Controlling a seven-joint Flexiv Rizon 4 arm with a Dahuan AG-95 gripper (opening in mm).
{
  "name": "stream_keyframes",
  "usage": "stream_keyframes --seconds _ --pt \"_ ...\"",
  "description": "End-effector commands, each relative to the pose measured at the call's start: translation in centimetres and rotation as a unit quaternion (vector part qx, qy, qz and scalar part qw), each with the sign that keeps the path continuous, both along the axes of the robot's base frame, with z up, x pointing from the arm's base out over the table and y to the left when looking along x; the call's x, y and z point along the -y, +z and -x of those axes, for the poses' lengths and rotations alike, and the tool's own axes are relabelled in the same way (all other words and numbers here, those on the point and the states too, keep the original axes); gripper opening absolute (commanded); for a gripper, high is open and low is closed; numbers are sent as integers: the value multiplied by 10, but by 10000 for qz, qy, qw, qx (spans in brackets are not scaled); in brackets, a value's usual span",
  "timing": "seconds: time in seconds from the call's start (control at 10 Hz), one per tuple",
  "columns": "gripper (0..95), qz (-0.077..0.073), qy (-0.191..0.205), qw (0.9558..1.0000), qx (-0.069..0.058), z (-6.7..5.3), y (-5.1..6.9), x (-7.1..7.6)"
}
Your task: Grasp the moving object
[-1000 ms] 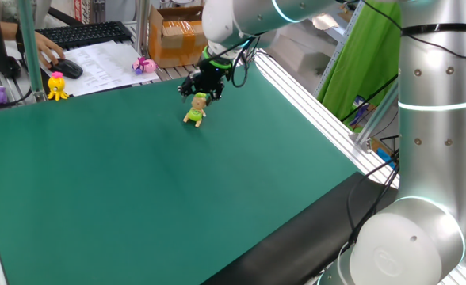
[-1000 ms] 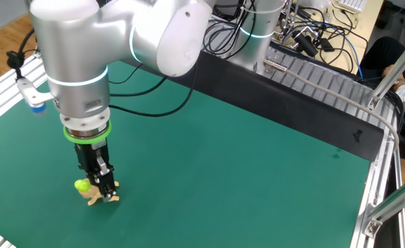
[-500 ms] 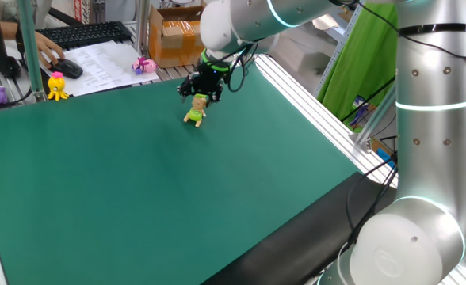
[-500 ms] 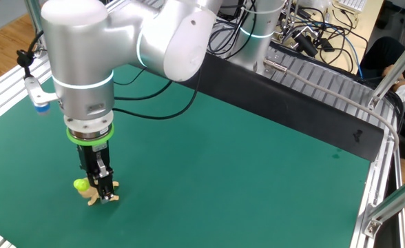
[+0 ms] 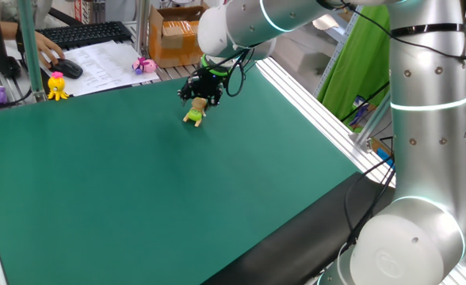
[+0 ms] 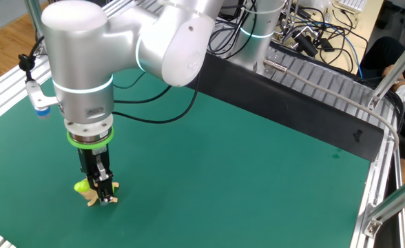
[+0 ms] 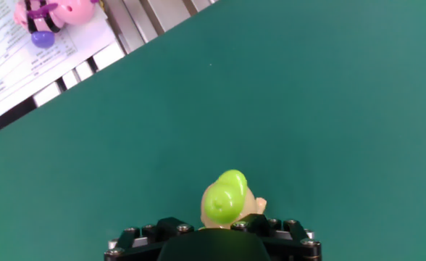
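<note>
1. Toy figure lies on the green counter, toward the far side near the keyboard end. Yellow-green body, tan head.
2. Gripper is right over the figure, pointing straight down. In the other fixed view its tips sit at counter level, touching or just beside the tan part of the figure.
3. Key relation: the figure is not centred under the gripper. In the other fixed view the green part pokes out on the camera-left side of the fingers. In the hand view the figure sits at the bottom edge, partly tucked under the gripper body, its green end pointing away from the hand.
4. Long axis: in one fixed view the figure lies tilted, head end up toward the gripper, body trailing down and away.
5. Gripper state: cannot tell. How far apart the fingers are is not clear, and whether they clamp the figure is hidden.
6. Judgement: the hold, if any, is on the body only; off-centre, so slip is a risk.
7. Bystanders: yellow octopus toy and pink toy are well apart from the gripper.
</note>
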State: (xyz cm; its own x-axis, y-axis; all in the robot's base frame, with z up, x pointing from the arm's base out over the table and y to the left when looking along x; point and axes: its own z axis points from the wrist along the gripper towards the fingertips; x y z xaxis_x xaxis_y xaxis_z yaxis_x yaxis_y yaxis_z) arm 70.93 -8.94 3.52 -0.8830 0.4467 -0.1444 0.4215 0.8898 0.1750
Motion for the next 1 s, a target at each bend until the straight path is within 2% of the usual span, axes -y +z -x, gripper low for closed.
stream_keyframes --seconds 0.1,0.2,0.3,0.6,1.0 --pt "380 20 26 10000 9 1 0 0" --pt "380 28 47 10000 14 1 0 0" --pt "190 32 73 10000 21 1 -1 0" --pt "190 48 79 9998 149 1 -3 1" --pt "190 48 79 9998 149 1 -3 1"
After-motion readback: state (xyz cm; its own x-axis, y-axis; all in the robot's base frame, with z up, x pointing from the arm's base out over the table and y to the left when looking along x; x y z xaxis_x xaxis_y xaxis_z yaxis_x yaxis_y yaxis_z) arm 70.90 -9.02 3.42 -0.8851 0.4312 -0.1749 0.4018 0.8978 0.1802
